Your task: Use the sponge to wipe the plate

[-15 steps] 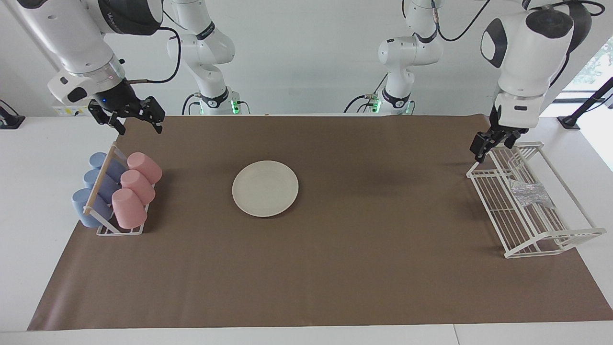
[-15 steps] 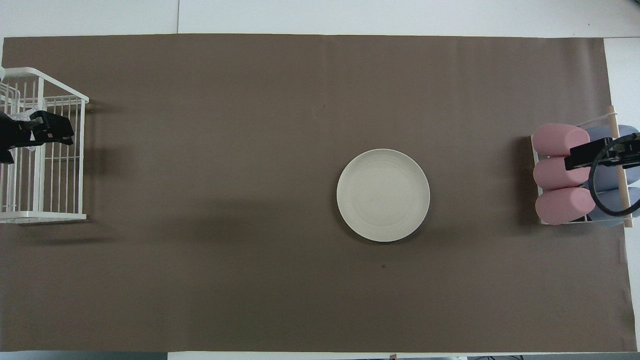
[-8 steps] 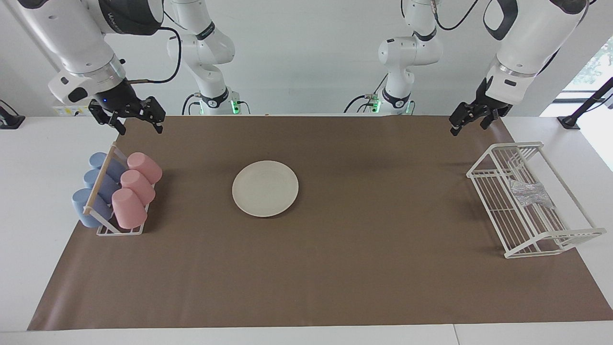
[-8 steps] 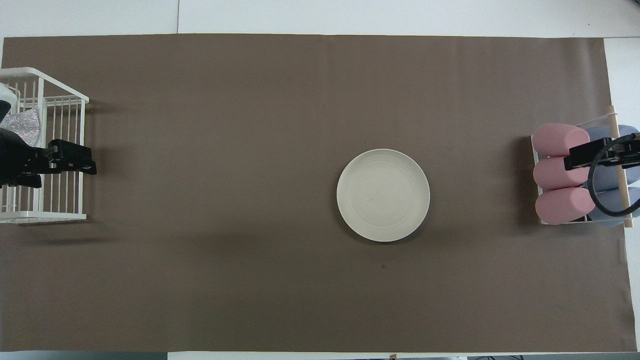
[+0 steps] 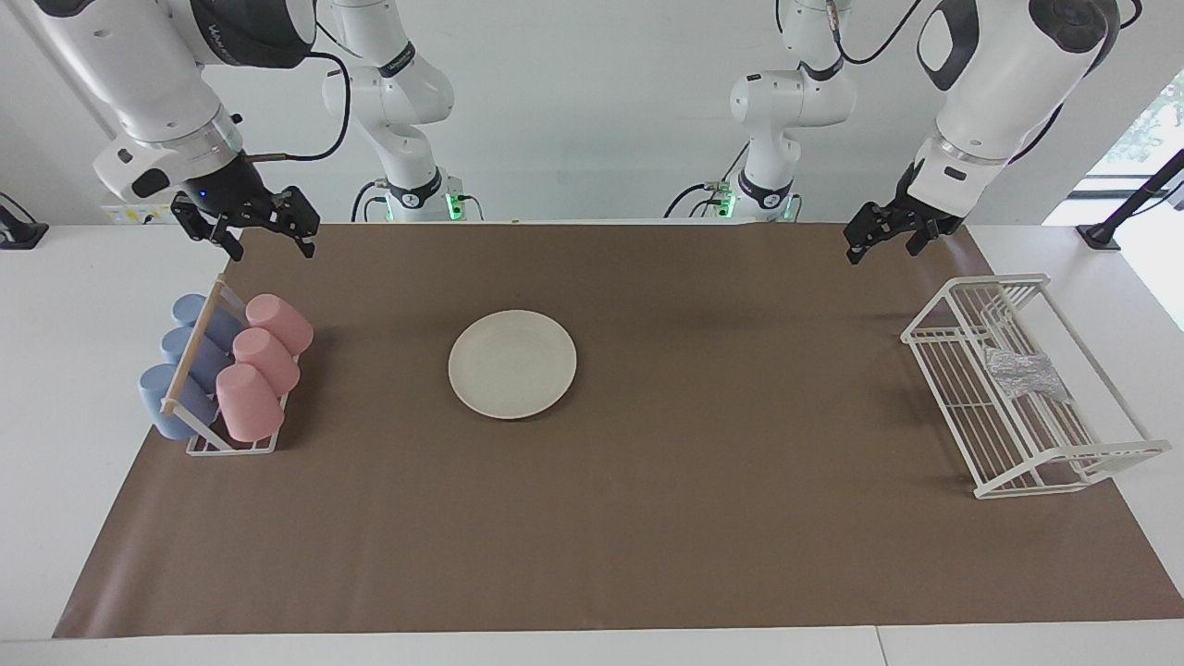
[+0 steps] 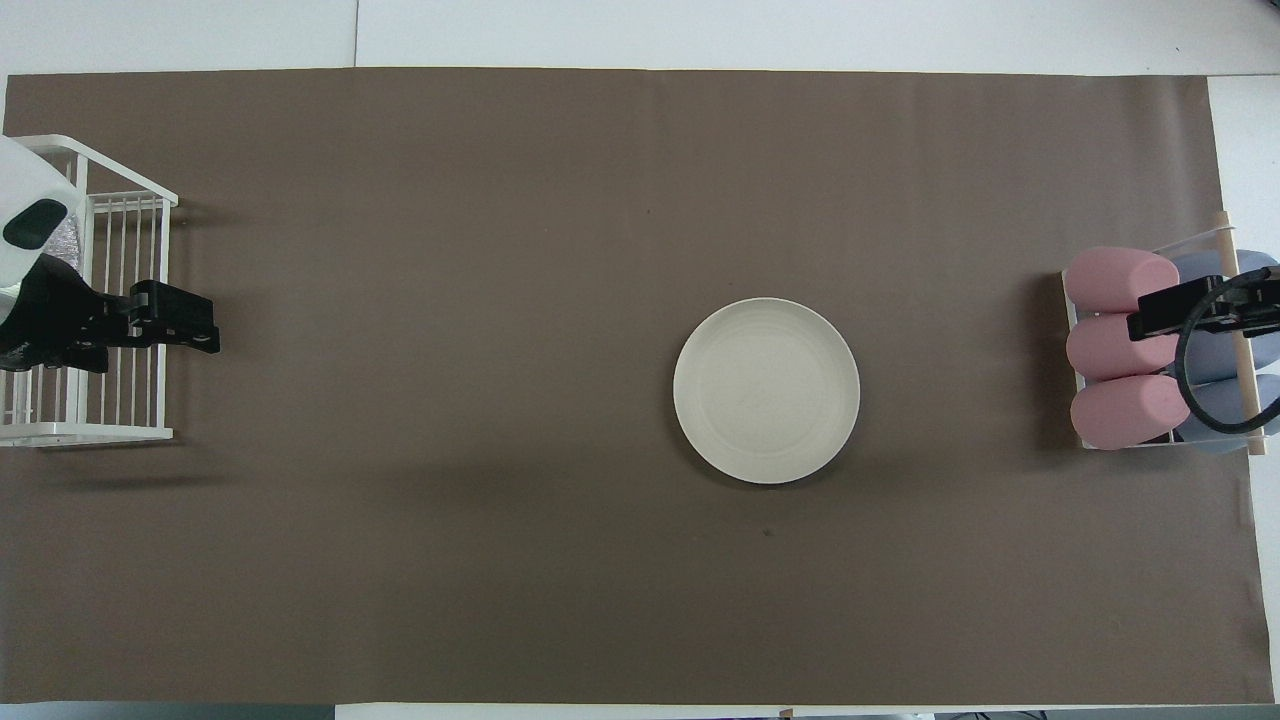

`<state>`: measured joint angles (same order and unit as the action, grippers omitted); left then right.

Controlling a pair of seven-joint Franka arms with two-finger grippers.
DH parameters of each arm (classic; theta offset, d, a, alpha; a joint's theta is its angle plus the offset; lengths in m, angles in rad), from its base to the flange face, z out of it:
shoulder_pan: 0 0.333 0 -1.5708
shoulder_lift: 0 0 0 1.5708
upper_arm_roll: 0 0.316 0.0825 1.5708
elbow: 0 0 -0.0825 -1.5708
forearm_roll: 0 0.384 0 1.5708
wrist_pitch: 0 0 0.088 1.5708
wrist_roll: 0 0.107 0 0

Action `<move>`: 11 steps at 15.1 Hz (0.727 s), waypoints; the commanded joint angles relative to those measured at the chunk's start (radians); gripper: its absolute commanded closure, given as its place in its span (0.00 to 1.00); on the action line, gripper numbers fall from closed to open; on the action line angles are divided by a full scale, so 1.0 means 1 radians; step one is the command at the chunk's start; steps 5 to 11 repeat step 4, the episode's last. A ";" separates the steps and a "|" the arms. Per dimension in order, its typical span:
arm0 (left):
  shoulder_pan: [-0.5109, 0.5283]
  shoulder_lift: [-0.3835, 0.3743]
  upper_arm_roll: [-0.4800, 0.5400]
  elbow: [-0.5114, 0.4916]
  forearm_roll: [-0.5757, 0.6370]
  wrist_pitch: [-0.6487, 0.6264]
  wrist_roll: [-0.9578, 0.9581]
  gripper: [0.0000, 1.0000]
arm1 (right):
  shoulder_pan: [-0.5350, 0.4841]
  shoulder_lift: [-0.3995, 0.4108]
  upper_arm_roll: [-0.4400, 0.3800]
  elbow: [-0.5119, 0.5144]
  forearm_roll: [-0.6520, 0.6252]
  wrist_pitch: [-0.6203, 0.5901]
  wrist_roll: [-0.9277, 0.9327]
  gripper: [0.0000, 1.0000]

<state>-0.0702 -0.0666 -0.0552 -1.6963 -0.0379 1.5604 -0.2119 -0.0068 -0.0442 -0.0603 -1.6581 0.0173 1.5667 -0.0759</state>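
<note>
Round ringed plate [image 5: 512, 363]; wrinkly silvery sponge [image 5: 1022, 373].

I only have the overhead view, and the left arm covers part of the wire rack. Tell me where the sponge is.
Observer: The sponge lies inside the white wire rack, on its floor, with nothing touching it.
Operator: Report the left gripper's height.
Observer: The left gripper is well up in the air, over the mat beside the rack, open and empty.
Operator: Now the right gripper.
Observer: The right gripper hangs open in the air over the cup rack, touching no cup; that arm waits.
</note>
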 commanded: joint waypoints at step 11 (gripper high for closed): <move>-0.007 0.013 0.012 0.035 0.004 -0.036 0.016 0.00 | -0.002 0.006 0.005 0.015 -0.011 -0.020 -0.019 0.00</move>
